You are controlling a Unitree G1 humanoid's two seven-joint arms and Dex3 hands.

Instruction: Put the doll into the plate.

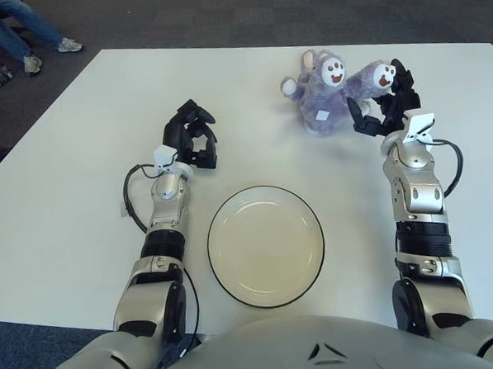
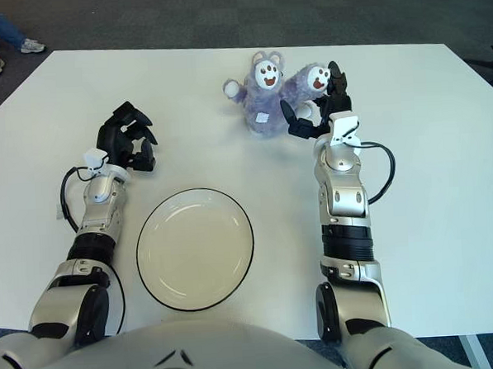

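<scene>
Doll (image 1: 329, 97) beyond plate (image 1: 235, 280) — right hand (image 1: 384, 104) fingers spread at its foot, nothing gripped — left hand (image 1: 192, 138) clenched, idle

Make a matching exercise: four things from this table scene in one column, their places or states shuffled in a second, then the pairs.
1. doll
2. plate
3. left robot hand
4. right robot hand

A. curled, holding nothing, up and left of the plate
B. bare, nearest the robot's body
C. fingers spread at the doll's right side
D. purple, lying at the table's far side

Pairs: 1-D, 2-B, 3-A, 4-C
</scene>
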